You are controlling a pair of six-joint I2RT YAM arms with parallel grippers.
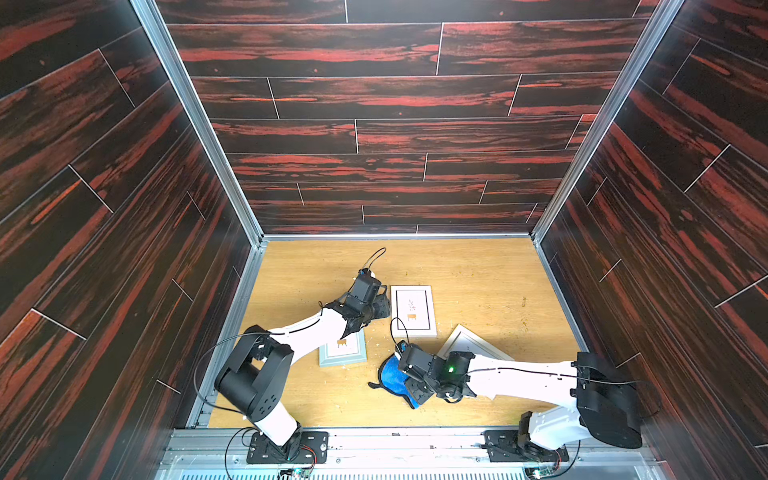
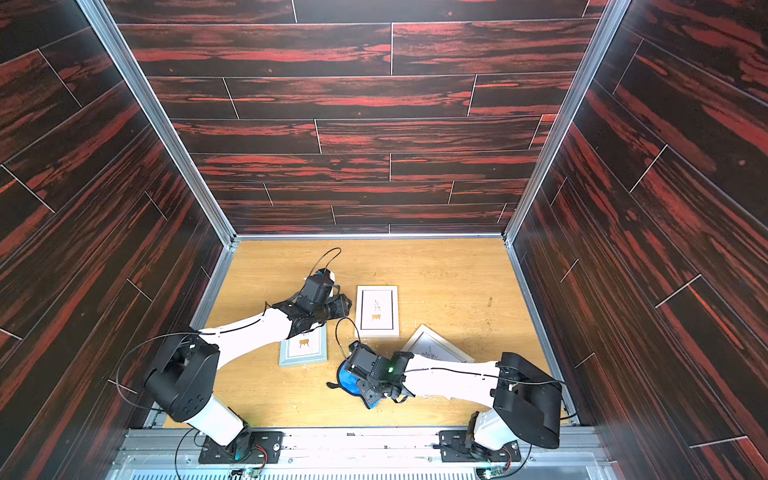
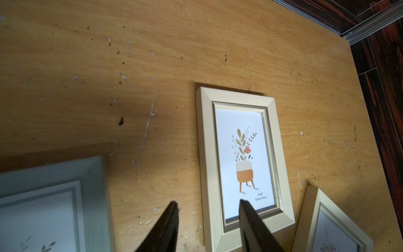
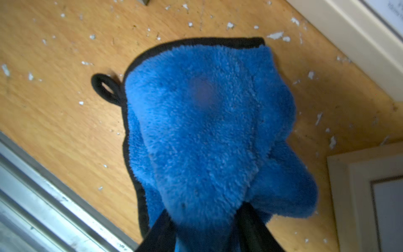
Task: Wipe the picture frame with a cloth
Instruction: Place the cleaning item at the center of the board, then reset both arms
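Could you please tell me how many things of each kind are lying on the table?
Picture frames: 3 (cream, pale blue, white)
Cloth: 1
Total: 4

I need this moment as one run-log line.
left end effector: open, at edge of middle frame | right end effector: blue cloth between jaws, resting on table

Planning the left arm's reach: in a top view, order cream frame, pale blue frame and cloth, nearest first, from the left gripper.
From the left gripper:
1. cream frame, right beside it.
2. pale blue frame, back toward the robot's left.
3. cloth, farther back, nearest the robot.
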